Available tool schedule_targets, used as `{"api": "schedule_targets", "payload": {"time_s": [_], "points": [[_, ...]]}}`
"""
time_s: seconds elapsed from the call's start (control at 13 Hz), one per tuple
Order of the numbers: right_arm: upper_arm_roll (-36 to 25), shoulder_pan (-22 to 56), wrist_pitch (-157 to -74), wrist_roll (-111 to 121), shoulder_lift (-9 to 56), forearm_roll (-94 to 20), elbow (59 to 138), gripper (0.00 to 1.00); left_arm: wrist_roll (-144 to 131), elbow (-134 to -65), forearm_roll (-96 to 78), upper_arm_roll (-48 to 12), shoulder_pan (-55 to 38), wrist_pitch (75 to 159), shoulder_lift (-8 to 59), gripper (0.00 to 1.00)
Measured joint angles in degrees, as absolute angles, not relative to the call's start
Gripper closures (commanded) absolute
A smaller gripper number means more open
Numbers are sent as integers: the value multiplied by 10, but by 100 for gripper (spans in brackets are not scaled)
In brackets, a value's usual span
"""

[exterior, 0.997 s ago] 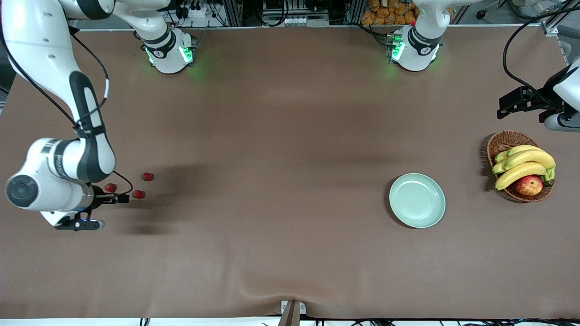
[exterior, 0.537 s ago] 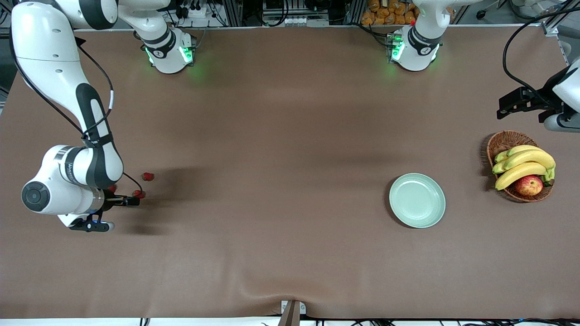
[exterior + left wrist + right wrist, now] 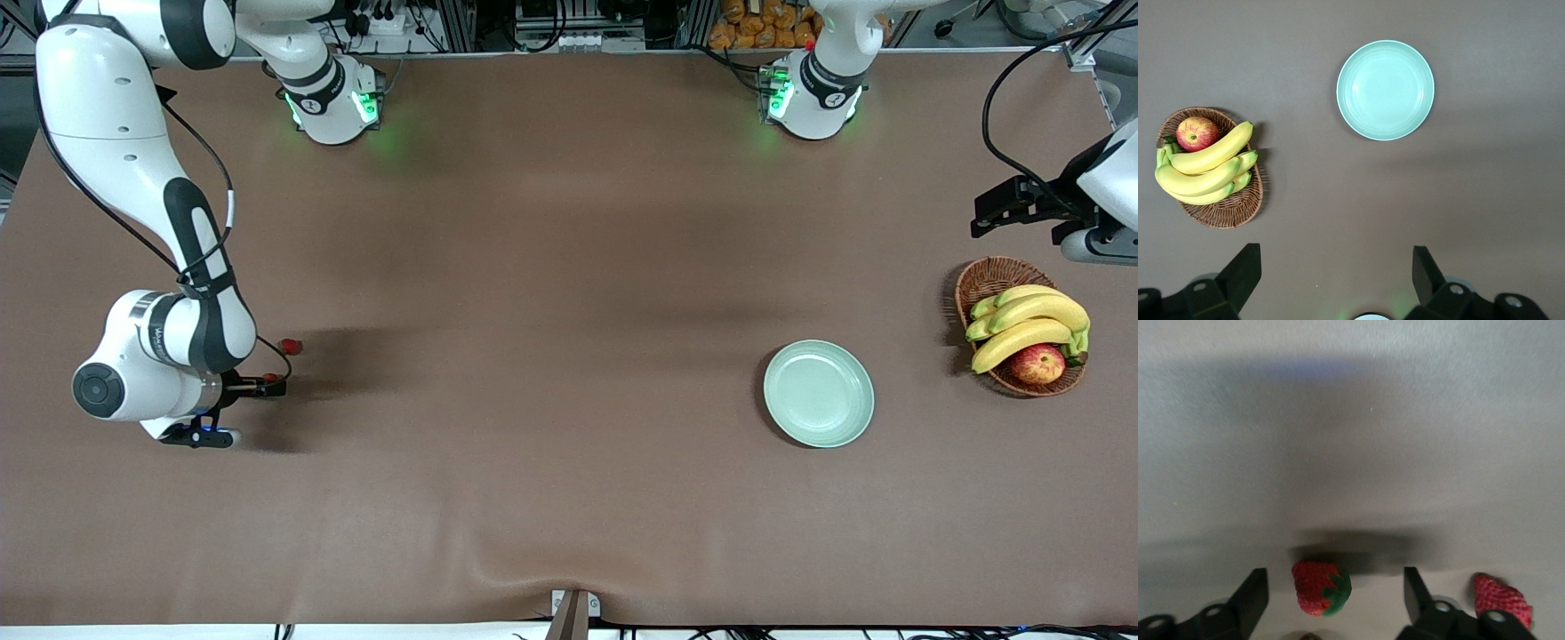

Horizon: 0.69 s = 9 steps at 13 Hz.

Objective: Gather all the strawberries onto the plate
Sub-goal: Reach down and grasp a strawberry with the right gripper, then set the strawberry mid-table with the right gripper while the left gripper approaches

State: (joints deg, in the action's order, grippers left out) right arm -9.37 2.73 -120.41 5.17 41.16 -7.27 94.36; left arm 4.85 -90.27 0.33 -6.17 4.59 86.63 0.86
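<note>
Straddling a strawberry (image 3: 1319, 588), the right gripper (image 3: 1331, 600) is seen low over the table (image 3: 551, 293) at the right arm's end. Its jaws are spread with the berry between them; contact is not visible, so no pinch is claimed yet. In the right wrist view the berry sits nearer one fingertip (image 3: 1255, 587) than the other, green cap turned toward the wider gap, so its long axis appears to lie roughly across the jaws. A second strawberry (image 3: 1501, 600) lies just outside the other finger, apart from it. In the front view a third berry (image 3: 291, 346) is seen on the table just past the gripper, farther from the camera.

The plate (image 3: 818, 393) is empty, well apart toward the left arm's end, beside the basket (image 3: 987, 276) of bananas (image 3: 1031, 322) and an apple (image 3: 1037, 364). The left gripper (image 3: 1331, 280) is parked high over that end, jaws wide, nothing held; it waits.

Compared with a second ago: the right wrist has been shifted toward the berries, one of which is now hidden under it in the front view; the jaws have begun narrowing. Plate and basket unchanged.

Judgement: closure on the straddled berry is next; the right arm is clearly the nearer one.
</note>
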Motion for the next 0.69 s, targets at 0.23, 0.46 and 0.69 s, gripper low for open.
{"api": "schedule_targets", "payload": {"time_s": [0.23,0.46,0.69], "points": [[-94,27,-1204,52,412,-74,947,81,48,-906,2,-62,46,868,9,0],[-86,29,-1205,57,409,-76,943,100,48,-909,2,-62,46,874,9,0],[-44,29,-1204,58,406,-79,909,100,48,-912,2,-62,46,877,9,0]]}}
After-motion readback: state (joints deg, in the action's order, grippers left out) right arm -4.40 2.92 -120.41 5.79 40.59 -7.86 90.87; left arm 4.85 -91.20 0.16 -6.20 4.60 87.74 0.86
